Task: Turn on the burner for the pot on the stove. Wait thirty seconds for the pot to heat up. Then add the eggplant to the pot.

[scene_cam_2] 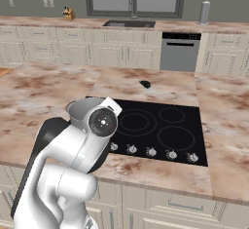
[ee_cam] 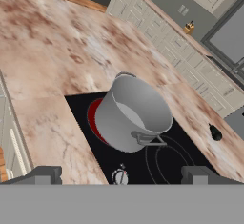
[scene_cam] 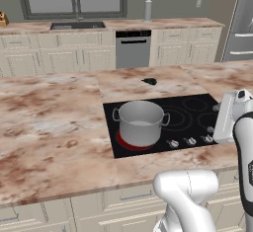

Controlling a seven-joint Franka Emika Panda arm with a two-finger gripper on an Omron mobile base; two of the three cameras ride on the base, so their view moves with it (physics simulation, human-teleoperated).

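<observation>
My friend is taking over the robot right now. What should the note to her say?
Gripper: open and holding nothing, above the front edge of the stove, near the knobs.
Pot: sits on the front-left burner, which glows red, so the burner is on.
Eggplant: lies on the counter just behind the stove, not yet in the pot.
Left: let the pot heat, then pick up the eggplant and put it in the pot.
</observation>
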